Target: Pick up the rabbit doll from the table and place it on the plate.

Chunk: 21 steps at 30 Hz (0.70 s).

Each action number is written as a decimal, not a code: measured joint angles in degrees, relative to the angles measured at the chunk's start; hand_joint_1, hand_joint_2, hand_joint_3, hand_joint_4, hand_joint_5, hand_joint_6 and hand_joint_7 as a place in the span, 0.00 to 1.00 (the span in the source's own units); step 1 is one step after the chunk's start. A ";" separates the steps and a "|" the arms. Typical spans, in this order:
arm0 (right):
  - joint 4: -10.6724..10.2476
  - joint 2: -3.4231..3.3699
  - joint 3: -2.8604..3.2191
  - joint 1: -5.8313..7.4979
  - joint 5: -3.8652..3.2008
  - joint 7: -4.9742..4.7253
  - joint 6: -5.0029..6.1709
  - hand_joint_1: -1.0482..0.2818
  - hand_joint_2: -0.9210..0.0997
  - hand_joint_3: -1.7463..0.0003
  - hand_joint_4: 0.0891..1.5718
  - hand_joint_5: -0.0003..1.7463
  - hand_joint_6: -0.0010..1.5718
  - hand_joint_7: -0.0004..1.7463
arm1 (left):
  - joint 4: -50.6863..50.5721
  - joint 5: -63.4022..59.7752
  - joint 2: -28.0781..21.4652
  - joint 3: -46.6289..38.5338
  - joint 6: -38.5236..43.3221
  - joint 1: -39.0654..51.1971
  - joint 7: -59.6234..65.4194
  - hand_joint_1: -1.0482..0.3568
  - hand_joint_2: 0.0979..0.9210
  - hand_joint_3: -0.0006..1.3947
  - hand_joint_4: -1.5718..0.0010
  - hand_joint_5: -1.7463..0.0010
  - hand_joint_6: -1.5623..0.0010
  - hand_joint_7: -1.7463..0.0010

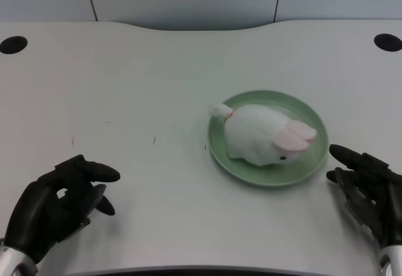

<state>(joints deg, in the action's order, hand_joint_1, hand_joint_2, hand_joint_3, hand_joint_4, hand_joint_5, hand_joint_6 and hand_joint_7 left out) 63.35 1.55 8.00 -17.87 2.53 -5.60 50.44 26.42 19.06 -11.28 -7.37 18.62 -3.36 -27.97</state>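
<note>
1 green plate (pixel 317 156) sits on the white bench (pixel 157 87), right of centre, and it holds the white rabbit doll (pixel 259 134), which lies on its belly across the plate's middle with its pink-lined ears toward the right rim and its small tail poking just over the left rim. The left robot hand (pixel 59 200) hovers over the near left corner of the bench, well apart from the plate, its fingers loosely spread and holding nothing.
</note>
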 measured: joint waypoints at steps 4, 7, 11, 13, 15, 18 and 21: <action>0.00 0.52 -0.05 -0.27 0.14 -0.87 -1.22 0.51 0.00 0.80 0.30 0.53 0.57 0.00 | -0.01 3.84 0.52 -1.68 -4.50 -0.43 -2.44 0.25 1.00 0.27 0.71 0.08 0.65 0.46; 0.13 0.60 -0.20 -0.70 0.62 -1.05 -1.24 0.51 0.00 0.80 0.30 0.54 0.57 0.00 | 0.29 5.73 1.15 -2.63 -6.07 -1.06 -4.51 0.24 1.00 0.26 0.71 0.07 0.65 0.47; 0.84 0.60 -0.19 -1.46 0.86 -1.41 -1.23 0.51 0.00 0.80 0.30 0.54 0.58 0.01 | 0.44 6.30 1.26 -3.37 -7.68 -1.58 -5.59 0.23 1.00 0.25 0.71 0.07 0.64 0.47; 1.12 0.60 -0.14 -1.78 0.85 -1.53 -1.19 0.50 0.00 0.80 0.30 0.54 0.58 0.01 | 0.43 6.30 1.36 -3.60 -8.34 -1.57 -5.61 0.24 1.00 0.25 0.70 0.07 0.64 0.47; 1.46 0.62 -0.17 -1.88 0.96 -1.90 -1.14 0.50 0.00 0.80 0.29 0.54 0.58 0.01 | 0.20 6.27 1.46 -3.68 -9.02 -1.47 -5.60 0.24 1.00 0.26 0.69 0.07 0.63 0.46; 1.64 0.69 -0.21 -1.88 1.05 -2.28 -1.03 0.50 0.00 0.80 0.30 0.54 0.57 0.01 | -0.46 6.18 1.83 -3.70 -9.27 -1.20 -5.59 0.24 1.00 0.26 0.69 0.07 0.64 0.44; 1.65 0.71 -0.17 -1.89 0.99 -2.27 -1.00 0.51 0.00 0.80 0.30 0.53 0.57 0.00 | -1.08 6.18 2.27 -3.75 -9.51 -1.03 -5.59 0.24 1.00 0.26 0.68 0.07 0.64 0.43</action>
<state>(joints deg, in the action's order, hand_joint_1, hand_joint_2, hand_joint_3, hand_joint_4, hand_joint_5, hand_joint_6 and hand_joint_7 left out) 65.00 2.25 7.83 -19.75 3.52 -7.87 49.45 25.34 25.23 -9.00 -11.12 9.11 -4.39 -33.56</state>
